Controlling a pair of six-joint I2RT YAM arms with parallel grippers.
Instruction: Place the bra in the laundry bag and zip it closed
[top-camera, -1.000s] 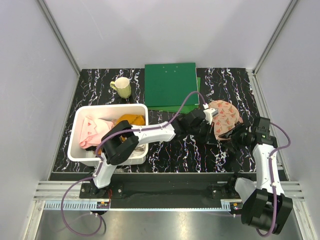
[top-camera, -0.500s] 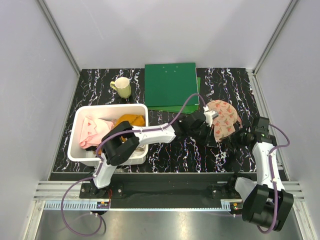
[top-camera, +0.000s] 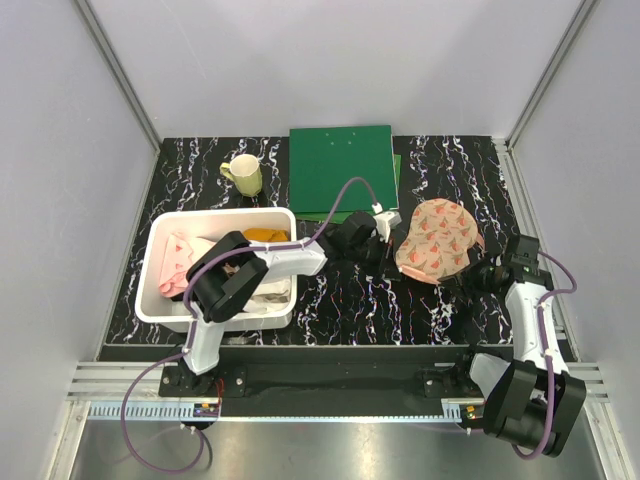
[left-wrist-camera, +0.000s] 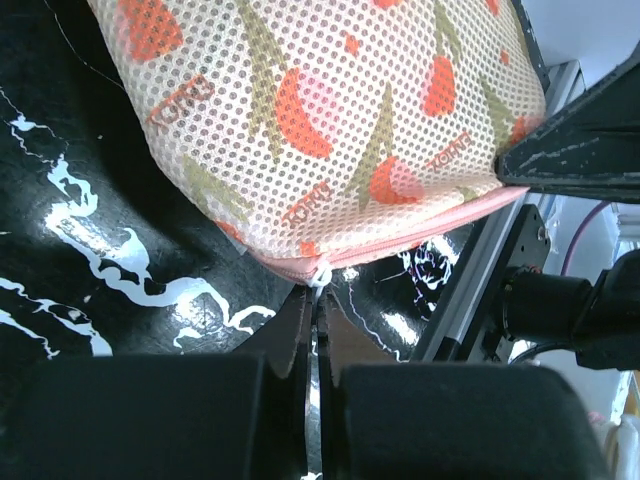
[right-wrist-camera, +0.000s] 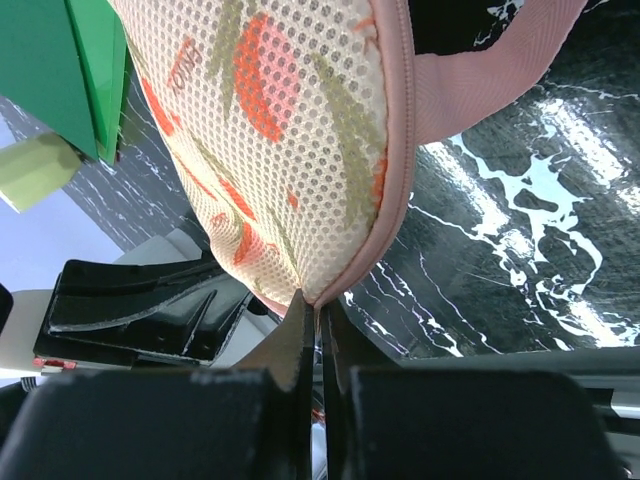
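Observation:
The laundry bag (top-camera: 437, 240) is a round cream mesh pouch with red-and-green motifs, lying domed on the black marbled table right of centre. My left gripper (top-camera: 388, 246) is at its left edge, shut on the small white zipper pull (left-wrist-camera: 320, 277) of the pink zipper. My right gripper (top-camera: 474, 272) sits at the bag's near right edge, shut on the pink zipper seam (right-wrist-camera: 352, 262). The bag (left-wrist-camera: 320, 110) fills the top of the left wrist view. The pink loop (right-wrist-camera: 490, 70) lies flat on the table. The bra is hidden.
A white bin (top-camera: 220, 213) at the left holds a pale pink cloth (top-camera: 180, 262) and an orange garment (top-camera: 262, 236). A yellowish mug (top-camera: 243, 175) stands behind it. A green clipboard (top-camera: 340, 170) lies at the back centre, close behind the bag.
My right gripper has shut on the bag's edge. My left gripper has moved left along the zipper with the pull, and the bag now lies flatter and rounder.

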